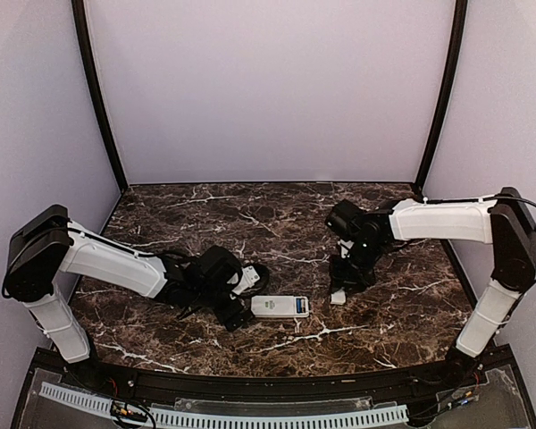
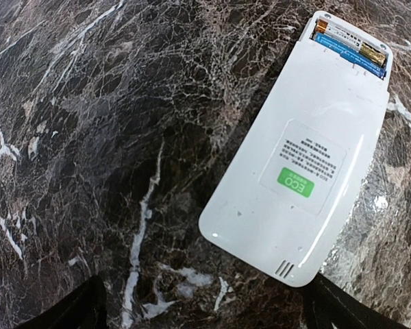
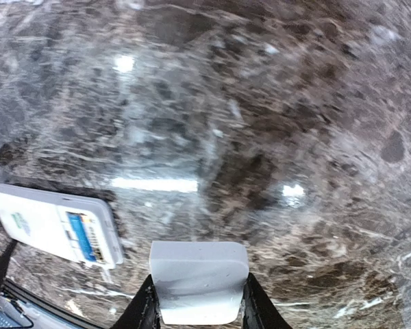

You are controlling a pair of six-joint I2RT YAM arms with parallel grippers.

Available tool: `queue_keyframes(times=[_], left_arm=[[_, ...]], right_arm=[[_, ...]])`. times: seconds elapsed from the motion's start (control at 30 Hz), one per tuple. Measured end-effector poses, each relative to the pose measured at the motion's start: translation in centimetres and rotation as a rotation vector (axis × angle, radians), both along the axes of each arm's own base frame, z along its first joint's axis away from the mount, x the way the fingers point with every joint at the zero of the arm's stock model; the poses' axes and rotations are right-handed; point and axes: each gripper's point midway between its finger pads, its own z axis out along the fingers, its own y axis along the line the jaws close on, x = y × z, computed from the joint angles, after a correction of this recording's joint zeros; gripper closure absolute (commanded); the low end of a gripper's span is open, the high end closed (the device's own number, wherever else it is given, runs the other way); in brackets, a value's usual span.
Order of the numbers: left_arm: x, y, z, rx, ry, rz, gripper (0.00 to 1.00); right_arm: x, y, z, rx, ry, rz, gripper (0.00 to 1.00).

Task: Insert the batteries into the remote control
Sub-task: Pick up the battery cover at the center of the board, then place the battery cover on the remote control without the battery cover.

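Your main risk is the cover (image 3: 198, 274). The right gripper (image 3: 198, 305) is clenched on this small white piece by its edges, low at the table (image 3: 274, 137) and near but apart from the remote control (image 3: 55, 223). If you bring it in skewed to the battery bay (image 2: 309, 27), it can jam on the rim or ride over the batteries (image 2: 349, 48) and lift one out. The remote lies loose on glossy marble, so a sideways push while you slide the cover on will likely shove it away, because nothing pins it. The left gripper (image 2: 205, 312) is released and empty, its fingers (image 2: 75, 312) spread wide, with the remote's rounded end near them but, as far as you can tell, not touching. Closing that claw carelessly could twist the remote, and a thin grip on the cover could let it pivot or slip. The remote rests face down near the middle of the table, between the two arms. It is a slim white body with a green-marked label (image 2: 303, 168) on its back and small slots (image 2: 282, 269) at the rounded end. At the other end the bay is open, and two slim cells lie in it side by side, one clearly bright blue, the other paler, perhaps from glare. Both look seated.
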Motion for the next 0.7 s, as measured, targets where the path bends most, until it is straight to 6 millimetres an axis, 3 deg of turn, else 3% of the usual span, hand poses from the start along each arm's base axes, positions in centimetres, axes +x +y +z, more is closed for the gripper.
queue_keyframes(times=[0.13, 0.27, 0.7], left_arm=[[0.1, -0.1, 0.0, -0.012, -0.002, 0.0, 0.01], [0.1, -0.1, 0.0, -0.021, -0.005, -0.002, 0.01], [0.1, -0.3, 0.0, -0.038, -0.011, -0.006, 0.01]], right_arm=[[1.2, 3.3, 1.0, 0.05, -0.023, 0.034, 0.79], [1.2, 5.6, 0.2, 0.061, -0.005, 0.069, 0.79], [-0.1, 7.9, -1.5, 0.043, 0.042, 0.106, 0.78]])
